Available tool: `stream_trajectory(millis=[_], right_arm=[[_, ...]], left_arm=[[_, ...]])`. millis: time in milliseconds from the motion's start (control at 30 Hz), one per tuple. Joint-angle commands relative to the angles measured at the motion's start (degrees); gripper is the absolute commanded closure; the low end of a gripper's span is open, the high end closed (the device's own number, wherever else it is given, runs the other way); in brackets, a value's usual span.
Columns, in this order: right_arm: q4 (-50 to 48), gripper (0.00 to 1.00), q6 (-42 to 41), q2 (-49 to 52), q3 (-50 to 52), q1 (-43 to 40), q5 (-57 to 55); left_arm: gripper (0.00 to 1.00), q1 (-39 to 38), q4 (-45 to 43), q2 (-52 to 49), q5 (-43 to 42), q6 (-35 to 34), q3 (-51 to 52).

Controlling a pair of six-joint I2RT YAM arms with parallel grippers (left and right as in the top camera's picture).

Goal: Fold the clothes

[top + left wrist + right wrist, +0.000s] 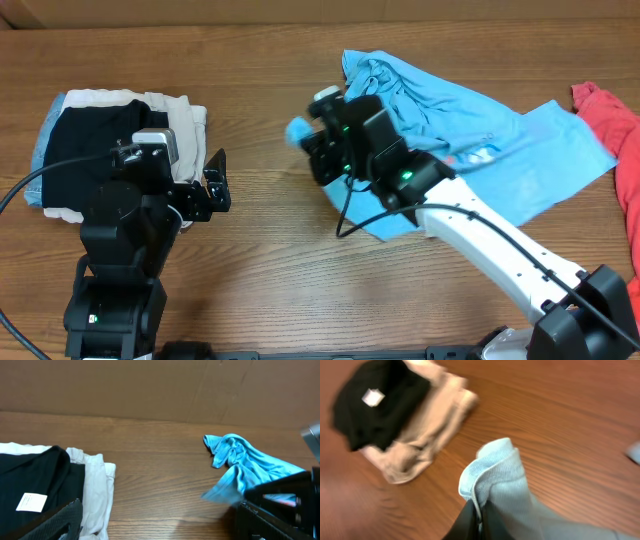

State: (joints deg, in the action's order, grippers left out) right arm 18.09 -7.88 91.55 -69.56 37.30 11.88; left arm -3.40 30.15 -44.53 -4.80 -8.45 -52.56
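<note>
At 2 o'clock from the middle of the desk [260, 60], the overhead view shows the sky-blue T-shirt [470, 110] in a loose, rumpled heap, not yet folded. The right gripper [303, 135] sits at the shirt's 9 o'clock edge with a tuft of blue cloth showing at its tip. This looks like a hold taken to pull the cloth out flat toward open wood. The left gripper [215, 185] waits apart from it, jaws spread and empty, beside the folded pile [100, 130] at 9 o'clock. A red garment [610, 120] is cut off by the frame at 3 o'clock. The right arm hides the shirt's middle, so its lettering cannot be read.

From the left wrist, the shirt lies at 3 o'clock, trailing behind the dark right gripper. The pile at 8 o'clock shows a white label [31, 502], and plain cardboard [150, 385] backs the desk.

From the right wrist, blurred throughout, a ribbed fold of pale blue rises from dark fingers closed together on it at 6 o'clock. Which hem or cuff it is I cannot tell.
</note>
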Motion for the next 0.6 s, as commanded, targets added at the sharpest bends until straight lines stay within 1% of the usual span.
stream_trajectory(millis=[0, 33, 133, 233, 267, 333, 467, 567], right_arm=[[0.39, 0.38, 0.39, -1.55, -0.98, 0.9, -6.34], [1.4, 0.35, 0.37, -1.6, -1.01, 0.5, -9.77], [5.03, 0.0, 0.13, -3.21, -1.11, -2.4, -16.7], [7.39, 0.0, 0.17, -6.27, -1.22, -7.19, -18.36], [8.72, 0.0, 0.17, -8.24, -1.31, -10.1, -18.32], [11.28, 0.0, 0.17, -10.84, -1.31, -13.51, -18.29], [18.03, 0.0, 0.2, -15.32, -1.31, -20.33, -18.27], [22.08, 0.0, 0.13, -16.46, -1.31, -24.13, -18.27]], left_arm=[[0.0, -0.39, -0.42, -1.03, 0.94, 0.72, -1.4], [0.0, -0.39, -0.37, -1.38, 0.72, 0.72, -1.4], [0.0, -0.39, 0.13, -2.78, -1.07, 0.7, -1.4], [0.0, -0.48, 0.96, -4.68, -4.5, 0.68, -1.4], [0.0, -0.9, 1.36, -6.45, -5.81, 0.68, -1.4], [0.0, -2.49, 1.73, -9.2, -5.79, 0.66, -1.4], [0.0, -8.87, 1.27, -16.79, -5.79, 0.72, -1.4], [0.0, -14.75, -0.09, -25.14, -5.77, 0.7, -1.4]])
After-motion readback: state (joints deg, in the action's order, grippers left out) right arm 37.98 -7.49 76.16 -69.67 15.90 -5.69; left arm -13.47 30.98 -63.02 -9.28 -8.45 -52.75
